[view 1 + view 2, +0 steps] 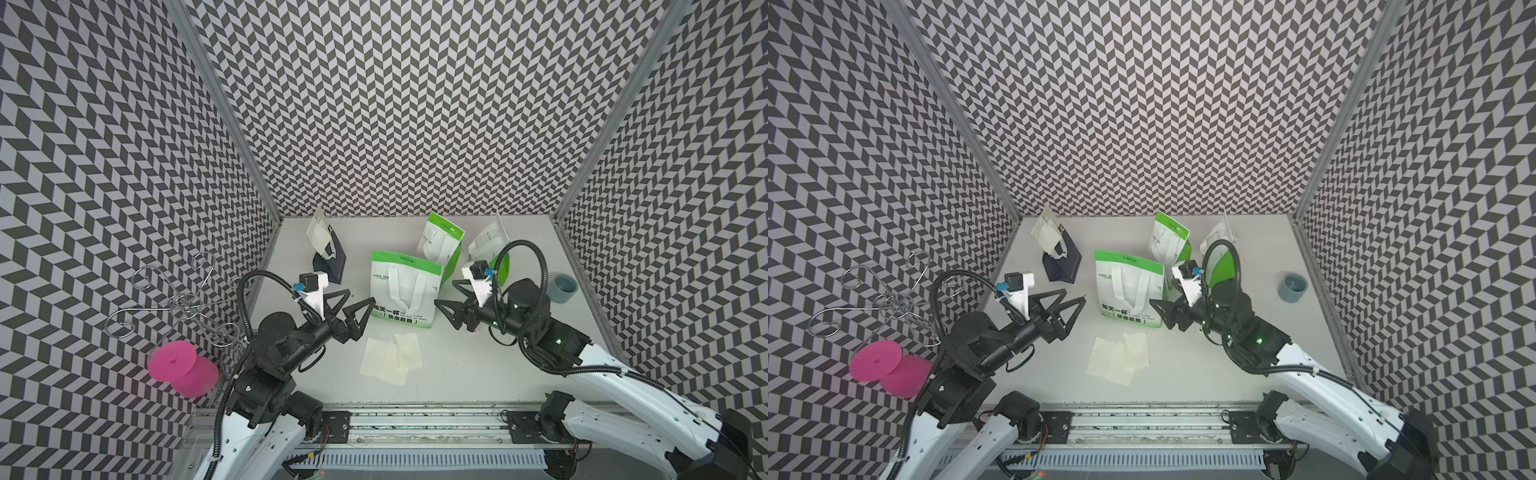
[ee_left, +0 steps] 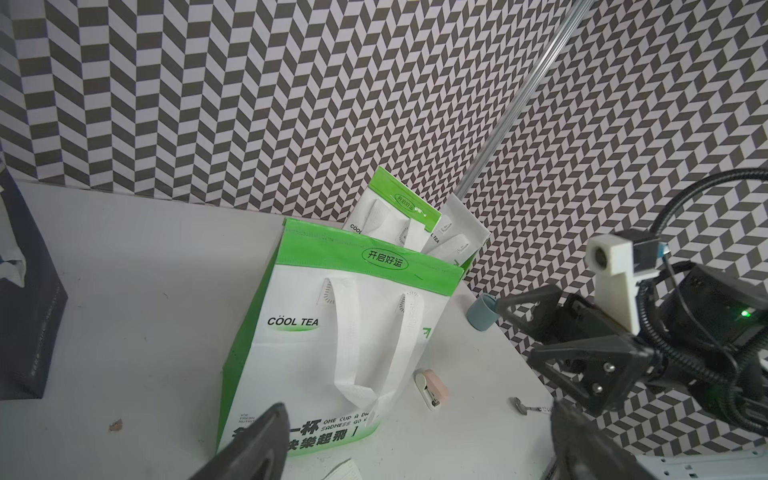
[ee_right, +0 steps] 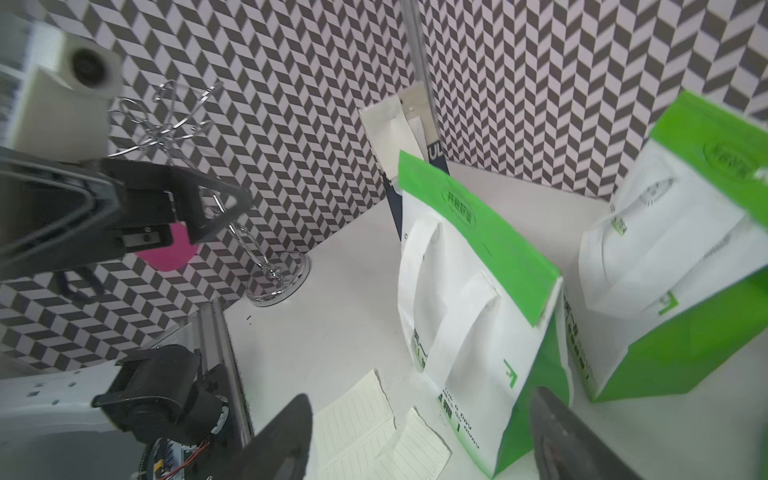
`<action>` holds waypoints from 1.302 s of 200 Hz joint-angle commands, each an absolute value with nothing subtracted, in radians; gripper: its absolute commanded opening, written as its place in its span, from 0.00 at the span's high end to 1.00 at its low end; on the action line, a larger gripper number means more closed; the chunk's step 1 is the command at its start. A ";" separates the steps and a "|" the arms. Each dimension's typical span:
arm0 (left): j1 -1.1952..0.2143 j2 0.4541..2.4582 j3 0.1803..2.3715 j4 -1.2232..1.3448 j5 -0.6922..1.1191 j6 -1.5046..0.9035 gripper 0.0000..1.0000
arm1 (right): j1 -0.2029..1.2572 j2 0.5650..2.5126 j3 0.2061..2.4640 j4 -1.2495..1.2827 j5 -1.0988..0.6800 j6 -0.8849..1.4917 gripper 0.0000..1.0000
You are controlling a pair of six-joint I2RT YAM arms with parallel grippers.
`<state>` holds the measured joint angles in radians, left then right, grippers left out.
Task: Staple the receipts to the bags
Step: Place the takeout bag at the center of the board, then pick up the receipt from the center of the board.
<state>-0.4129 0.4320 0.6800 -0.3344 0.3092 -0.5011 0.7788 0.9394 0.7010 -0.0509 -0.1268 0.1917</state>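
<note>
A green-and-white bag (image 1: pixel 405 291) (image 2: pixel 332 340) (image 3: pixel 469 299) stands mid-table, two more green bags (image 1: pixel 442 241) (image 1: pixel 488 245) behind it. At the back left stands a navy bag (image 1: pixel 332 262) with pale paper at its top. Loose receipts (image 1: pixel 392 359) (image 3: pixel 374 428) lie overlapping in front of the near bag. My left gripper (image 1: pixel 360 297) (image 2: pixel 419 453) is open and empty, just left of the near bag. On the bag's other side my right gripper (image 1: pixel 444 292) (image 3: pixel 424 440) is open and empty too. A pinkish-white stapler (image 2: pixel 431 388) lies on the table beside that bag.
A grey-blue cup (image 1: pixel 561 286) (image 2: pixel 482 311) stands near the right wall. A chrome hook stand (image 1: pixel 178 299) with pink discs (image 1: pixel 172 359) is at the left edge. A small metal piece (image 2: pixel 519 405) lies near the stapler. Patterned walls enclose three sides.
</note>
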 commanded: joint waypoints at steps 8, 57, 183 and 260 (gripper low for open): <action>-0.419 0.410 0.690 -0.357 0.287 -0.507 0.02 | 0.792 1.000 0.603 0.049 -0.010 0.314 0.28; -0.418 0.393 0.683 -0.379 0.282 -0.506 0.03 | 0.849 1.153 0.606 0.044 0.011 0.379 0.41; -0.418 0.306 0.660 -0.423 0.259 -0.511 0.03 | 1.272 1.471 0.629 0.152 0.300 0.536 0.14; -0.418 0.295 0.653 -0.419 0.274 -0.512 0.03 | 1.332 1.652 0.764 0.053 0.464 0.499 0.15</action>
